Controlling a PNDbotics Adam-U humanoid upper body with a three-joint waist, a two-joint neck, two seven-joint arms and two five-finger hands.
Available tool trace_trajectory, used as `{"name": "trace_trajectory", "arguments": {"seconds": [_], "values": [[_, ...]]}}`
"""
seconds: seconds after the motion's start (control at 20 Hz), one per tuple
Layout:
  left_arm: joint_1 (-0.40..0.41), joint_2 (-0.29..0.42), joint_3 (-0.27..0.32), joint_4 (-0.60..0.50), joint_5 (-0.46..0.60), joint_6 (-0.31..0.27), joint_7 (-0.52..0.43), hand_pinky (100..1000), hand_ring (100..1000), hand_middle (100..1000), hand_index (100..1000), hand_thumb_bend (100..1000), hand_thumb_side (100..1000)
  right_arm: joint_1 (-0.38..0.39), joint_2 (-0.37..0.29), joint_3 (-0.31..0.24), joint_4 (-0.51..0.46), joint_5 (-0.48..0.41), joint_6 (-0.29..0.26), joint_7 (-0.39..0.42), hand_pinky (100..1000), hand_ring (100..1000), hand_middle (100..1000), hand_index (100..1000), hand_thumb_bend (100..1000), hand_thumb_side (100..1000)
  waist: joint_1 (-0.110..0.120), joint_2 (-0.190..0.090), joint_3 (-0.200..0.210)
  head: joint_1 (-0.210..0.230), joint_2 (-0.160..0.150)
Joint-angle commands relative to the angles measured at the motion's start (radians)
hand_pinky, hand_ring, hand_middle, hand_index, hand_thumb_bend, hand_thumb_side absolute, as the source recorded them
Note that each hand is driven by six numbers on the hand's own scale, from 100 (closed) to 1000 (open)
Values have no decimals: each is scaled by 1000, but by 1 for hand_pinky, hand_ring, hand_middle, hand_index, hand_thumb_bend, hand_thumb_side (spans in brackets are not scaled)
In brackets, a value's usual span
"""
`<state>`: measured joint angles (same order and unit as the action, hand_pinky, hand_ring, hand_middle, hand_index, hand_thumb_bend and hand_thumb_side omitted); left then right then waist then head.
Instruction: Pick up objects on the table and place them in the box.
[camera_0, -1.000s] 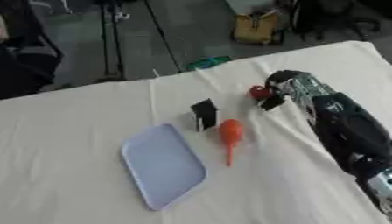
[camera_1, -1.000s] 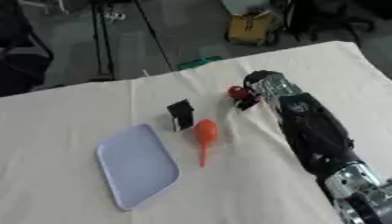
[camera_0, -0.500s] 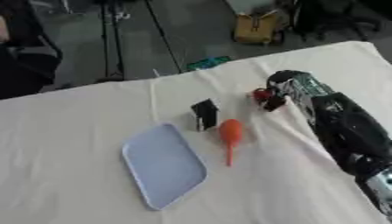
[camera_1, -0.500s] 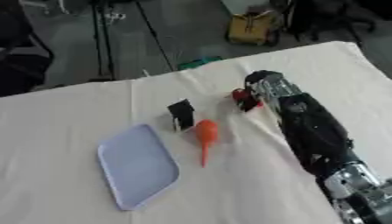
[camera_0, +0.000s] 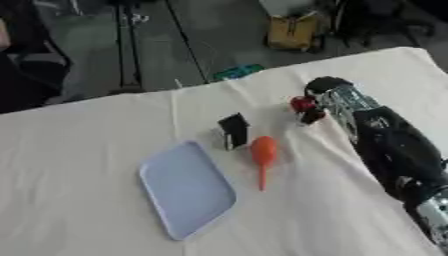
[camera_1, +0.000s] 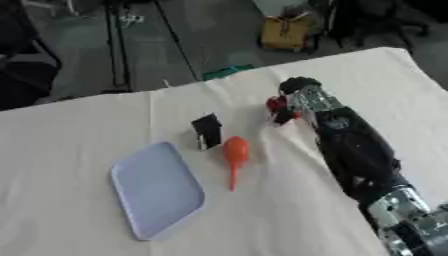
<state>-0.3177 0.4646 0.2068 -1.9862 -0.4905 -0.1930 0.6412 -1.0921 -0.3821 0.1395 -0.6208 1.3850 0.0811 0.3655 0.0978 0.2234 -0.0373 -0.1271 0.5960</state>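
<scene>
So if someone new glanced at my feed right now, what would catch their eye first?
Probably the right hand, reaching in from the lower right, its arm black, with fingers at a small red object on the far side of the cloth-covered table. Next, the orange bulb-shaped thing mid-table, beside a small black item and the pale blue tray to its left.

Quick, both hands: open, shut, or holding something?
Right hand: at a small red thing; fingers too unclear to tell.
Left hand: not in view.

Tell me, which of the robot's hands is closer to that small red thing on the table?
The right. Its right hand is at the red thing, fingers seemingly around it, though the grip is hard to make out. The left hand shows in neither view.
</scene>
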Motion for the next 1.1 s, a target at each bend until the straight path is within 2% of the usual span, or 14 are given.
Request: {"name": "trace_trajectory", "arguments": {"seconds": [0.05, 0.8, 0.9, 1.1], "values": [[-16, 26, 3, -14, 3, -1, -5, 797, 831, 828, 761, 100, 839, -33, -10, 10, -29, -3, -3, -6, 870, 811, 464, 560, 100, 464, -7, -25, -2, -1, 0], [-21, 35, 3, -14, 3, 0, -7, 797, 830, 827, 762, 100, 841, -47, -40, 82, -175, -74, -33, 52, 869, 805, 441, 538, 100, 471, -20, -36, -15, 15, 7], [-20, 37, 3, -14, 4, 1, -7, 797, 829, 828, 763, 100, 842, -52, -54, 97, -218, -89, -39, 56, 868, 803, 436, 533, 100, 487, -22, -39, -19, 17, 9], [-20, 39, 2, -14, 3, 1, -8, 797, 829, 827, 763, 100, 842, -53, -80, 124, -288, -114, -40, 79, 868, 801, 427, 526, 100, 461, -25, -41, -25, 20, 11]]}}
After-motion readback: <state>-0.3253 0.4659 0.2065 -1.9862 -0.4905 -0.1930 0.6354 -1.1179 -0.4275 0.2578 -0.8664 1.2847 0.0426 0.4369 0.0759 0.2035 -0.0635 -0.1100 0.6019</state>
